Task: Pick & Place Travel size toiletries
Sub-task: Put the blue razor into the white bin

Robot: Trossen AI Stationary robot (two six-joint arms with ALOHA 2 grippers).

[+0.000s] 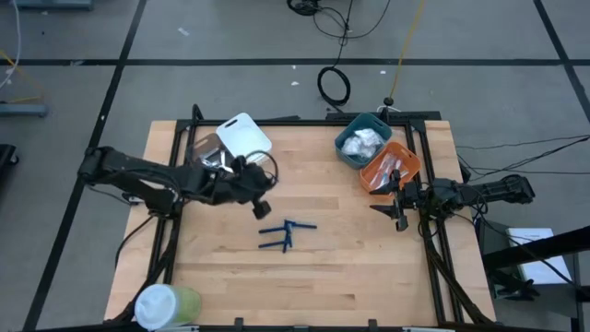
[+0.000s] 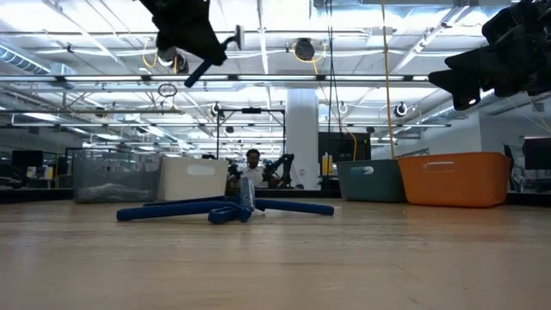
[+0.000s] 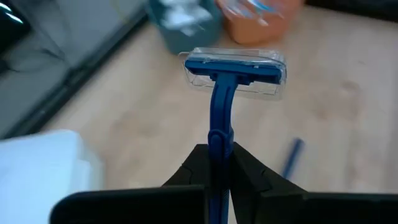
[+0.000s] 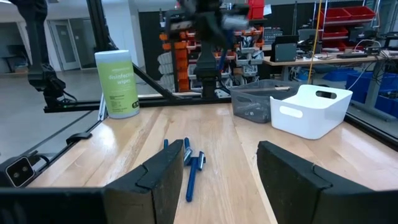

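Note:
My left gripper (image 1: 259, 195) hangs above the table's middle and is shut on a blue razor (image 3: 219, 112) whose head (image 3: 235, 71) wears a clear cap. Several more blue razors (image 1: 286, 233) lie in a loose pile on the wood, toward the near side of it; the low view shows the razor pile (image 2: 228, 209) and the right wrist view shows the razors (image 4: 189, 165) too. My right gripper (image 1: 398, 208) waits open near the right edge, beside the orange bin (image 1: 390, 166), touching nothing. My left gripper pinches the razor's blue handle (image 3: 217, 146) between its two fingers (image 3: 249, 171), which lie across the handle. The capped head sticks out to one side of the fingers. The razor is lifted clear of the table, high above the pile in the low view.
A white bin (image 1: 242, 136) and a clear bin (image 1: 214, 155) stand at the far left, a teal bin (image 1: 362, 140) and the orange bin at the far right. A green canister (image 1: 166, 304) stands at the near left corner. Bare wood lies around the razor pile.

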